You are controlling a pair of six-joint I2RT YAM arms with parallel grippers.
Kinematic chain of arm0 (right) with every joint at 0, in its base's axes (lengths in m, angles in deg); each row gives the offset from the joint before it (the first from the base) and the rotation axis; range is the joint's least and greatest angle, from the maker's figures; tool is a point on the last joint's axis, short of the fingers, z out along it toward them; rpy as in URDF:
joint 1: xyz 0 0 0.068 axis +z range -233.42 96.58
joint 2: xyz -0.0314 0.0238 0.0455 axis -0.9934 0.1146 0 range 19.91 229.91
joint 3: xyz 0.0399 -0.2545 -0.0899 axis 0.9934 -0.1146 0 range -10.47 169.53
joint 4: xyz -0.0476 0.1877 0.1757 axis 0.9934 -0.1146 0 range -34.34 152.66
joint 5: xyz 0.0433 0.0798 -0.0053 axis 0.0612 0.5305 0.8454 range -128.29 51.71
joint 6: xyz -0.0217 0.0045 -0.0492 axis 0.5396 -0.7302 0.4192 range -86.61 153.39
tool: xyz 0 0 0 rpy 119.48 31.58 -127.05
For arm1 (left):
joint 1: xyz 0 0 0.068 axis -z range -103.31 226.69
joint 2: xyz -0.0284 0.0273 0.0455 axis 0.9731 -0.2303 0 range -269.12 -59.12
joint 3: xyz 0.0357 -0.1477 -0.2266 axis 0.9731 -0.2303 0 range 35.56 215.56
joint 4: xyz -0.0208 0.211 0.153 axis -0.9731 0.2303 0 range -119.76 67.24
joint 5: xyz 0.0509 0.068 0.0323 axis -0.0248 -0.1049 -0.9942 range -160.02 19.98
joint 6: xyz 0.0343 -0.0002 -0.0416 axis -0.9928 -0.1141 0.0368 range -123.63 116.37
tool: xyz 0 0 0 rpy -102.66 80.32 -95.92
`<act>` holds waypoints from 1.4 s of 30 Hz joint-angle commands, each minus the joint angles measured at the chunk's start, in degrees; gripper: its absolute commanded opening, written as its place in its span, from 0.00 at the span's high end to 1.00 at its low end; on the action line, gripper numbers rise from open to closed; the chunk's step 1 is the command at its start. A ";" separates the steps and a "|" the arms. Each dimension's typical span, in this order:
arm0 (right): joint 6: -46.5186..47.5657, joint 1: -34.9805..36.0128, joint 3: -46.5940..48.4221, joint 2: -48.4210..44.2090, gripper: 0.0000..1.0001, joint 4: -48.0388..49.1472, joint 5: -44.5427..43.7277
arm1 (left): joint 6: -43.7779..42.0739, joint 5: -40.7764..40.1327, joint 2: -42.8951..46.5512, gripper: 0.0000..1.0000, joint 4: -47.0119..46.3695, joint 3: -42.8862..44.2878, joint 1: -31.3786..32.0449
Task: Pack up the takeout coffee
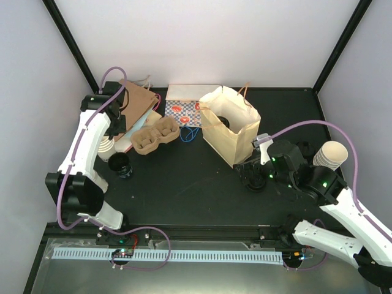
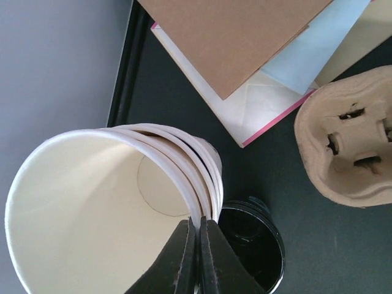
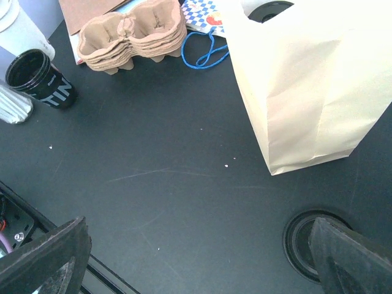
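We think the takeout coffee (image 1: 220,120) sits down inside the open cream paper bag (image 1: 236,144), but we only see its round black top. The right claw (image 3: 202,245) is spread wide open and holds nothing. It hangs high over the dark table (image 3: 153,184), just beside the front of the bag, so the coffee is past it, in the bag. The left claw (image 2: 197,257) is shut tight, right by a stack of cups (image 2: 92,214), well apart from the bag.
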 commanded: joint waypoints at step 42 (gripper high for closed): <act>-0.58 -0.35 0.28 -0.40 0.00 0.30 2.10 | -3.14 10.41 6.99 0.98 -2.09 4.28 -2.41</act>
